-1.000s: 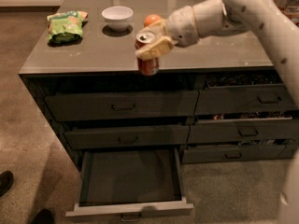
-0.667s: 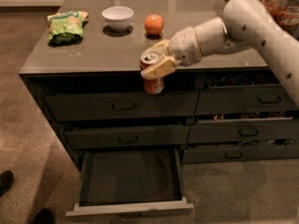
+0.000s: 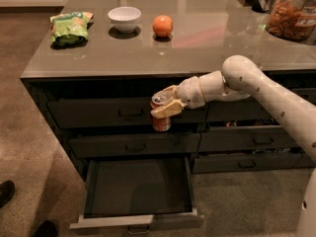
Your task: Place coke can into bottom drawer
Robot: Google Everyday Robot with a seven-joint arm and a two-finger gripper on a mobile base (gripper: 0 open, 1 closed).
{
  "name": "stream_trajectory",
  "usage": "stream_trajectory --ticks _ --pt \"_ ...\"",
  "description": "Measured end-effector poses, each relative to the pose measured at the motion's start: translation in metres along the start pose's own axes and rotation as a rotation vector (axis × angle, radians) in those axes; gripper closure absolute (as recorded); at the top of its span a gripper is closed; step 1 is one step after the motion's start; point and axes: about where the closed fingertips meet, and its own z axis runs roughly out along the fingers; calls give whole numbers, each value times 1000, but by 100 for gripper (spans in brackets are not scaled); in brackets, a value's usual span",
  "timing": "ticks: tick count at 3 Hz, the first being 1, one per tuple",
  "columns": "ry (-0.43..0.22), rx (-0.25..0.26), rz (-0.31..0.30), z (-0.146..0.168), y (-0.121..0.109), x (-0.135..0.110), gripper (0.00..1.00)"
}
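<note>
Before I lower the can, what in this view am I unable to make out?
Camera view:
- The pincer, in front of the top drawers and above the open bottom drawer, covers the coke can mid-body, so the far finger's contact is hidden.
- Drawer's rear: lost in shadow under the drawer above.
- The arm: runs off the right edge, base unseen.

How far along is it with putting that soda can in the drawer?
Done: the bottom drawer stands pulled open and bare, and the claw is shut on the coke can. In hand: the can hangs in front of the upper drawers, higher than the open one. Left: lower it inside and let go.
</note>
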Motion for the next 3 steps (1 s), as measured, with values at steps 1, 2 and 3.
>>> stream_trajectory --ticks 1,2,3 --pt "0 0 0 0 0 0 100" --pt "-41 39 1 2 9 14 100" --pt "-151 152 41 18 46 90 100"
